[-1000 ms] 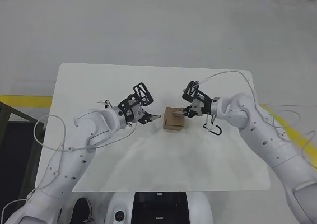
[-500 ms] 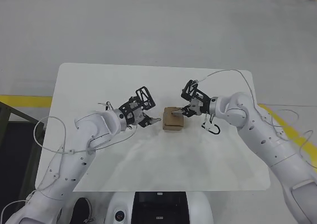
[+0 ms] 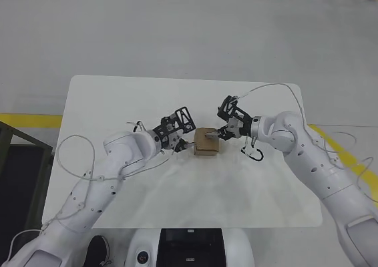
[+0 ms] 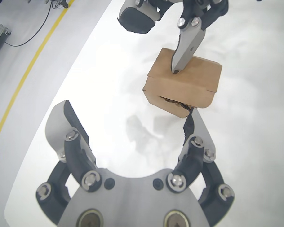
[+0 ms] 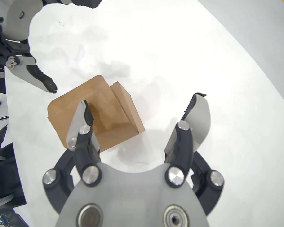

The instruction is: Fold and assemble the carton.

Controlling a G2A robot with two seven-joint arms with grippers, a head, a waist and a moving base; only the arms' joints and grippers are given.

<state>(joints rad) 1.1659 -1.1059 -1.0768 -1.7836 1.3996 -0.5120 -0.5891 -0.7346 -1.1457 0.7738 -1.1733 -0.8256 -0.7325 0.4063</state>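
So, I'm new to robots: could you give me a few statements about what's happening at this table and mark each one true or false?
1. The carton stands on the white table. True.
2. The right gripper is clamped shut around the carton. False: it is open, with one finger pressing down on the carton's top.
3. The left gripper is open, with one fingertip at the carton's side. True.
4. The carton lies as a flat, unfolded sheet. False: it is folded into a box shape.

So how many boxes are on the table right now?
1. The box sits between the left gripper and the right gripper, which has one finger on its top. Nowhere on the table looks able to hide another.
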